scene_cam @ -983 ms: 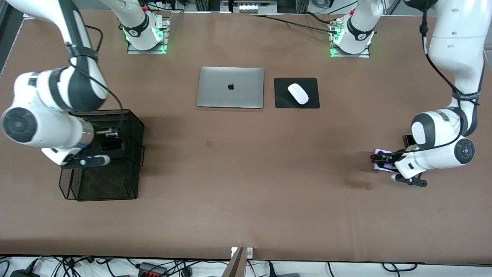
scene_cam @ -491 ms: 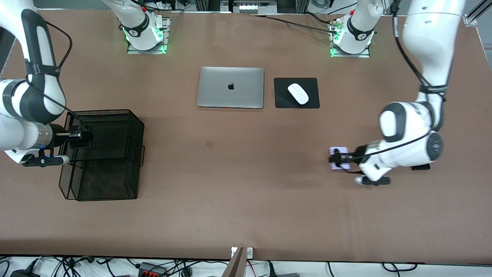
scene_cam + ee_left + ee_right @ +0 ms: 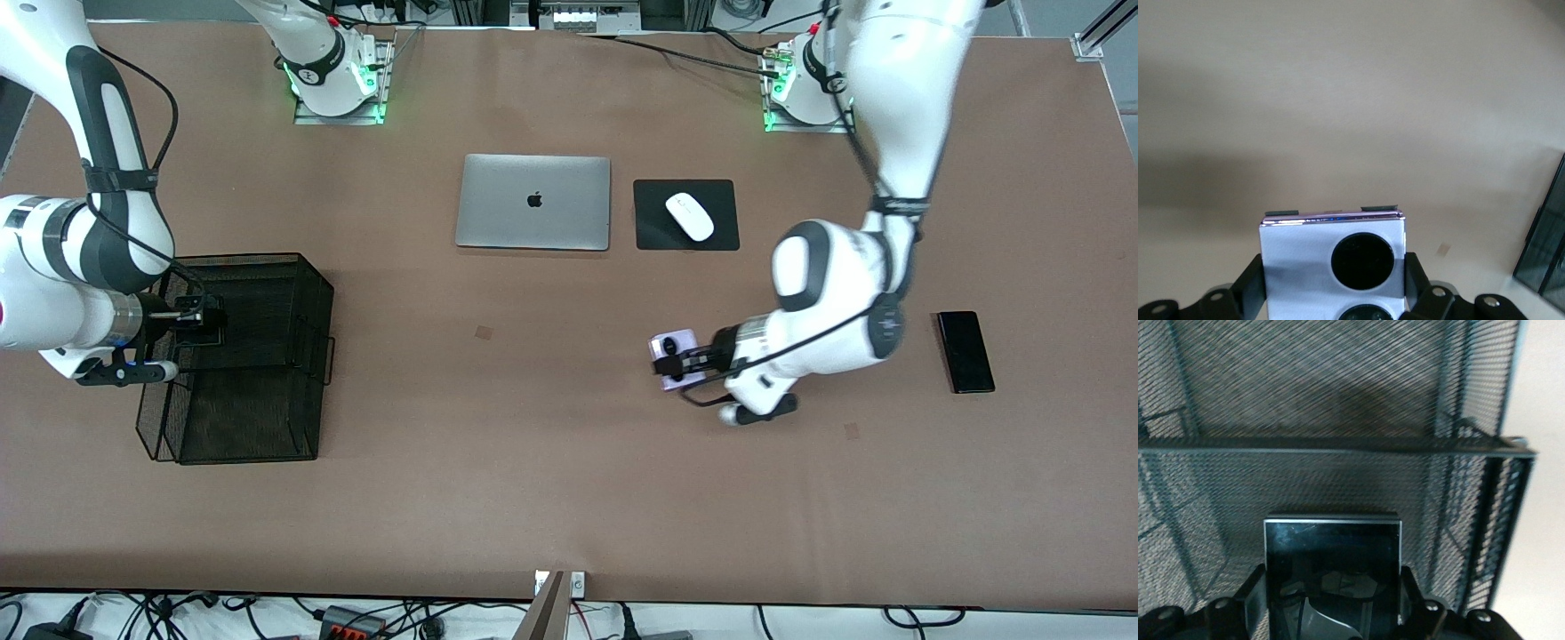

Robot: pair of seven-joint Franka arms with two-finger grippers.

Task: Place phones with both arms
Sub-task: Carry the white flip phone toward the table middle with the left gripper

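- The wire-mesh rack (image 3: 240, 356) stands at the right arm's end of the table; the right gripper (image 3: 197, 320) hangs over its edge, clenched on the black flip phone (image 3: 1332, 577). A likely failure, as I judge it: the phone catches a mesh divider (image 3: 1338, 445) on the way in and twists out of the grasp.
- The left gripper (image 3: 689, 363) is over bare table (image 3: 533, 462), at about five o'clock from the silver laptop (image 3: 533, 202), fingers (image 3: 1251, 287) clamped on the flanks of the lavender-white phone (image 3: 672, 360). Only the two side edges are pinched, so a quick swing could let it slide out and fall.
- The long slim black phone (image 3: 965, 351) lies flat toward the left arm's end, at three o'clock from the left gripper, its long axis running roughly twelve to six.
- The lavender phone is held flat, camera circles (image 3: 1362, 261) up, its free edge leading toward six o'clock.
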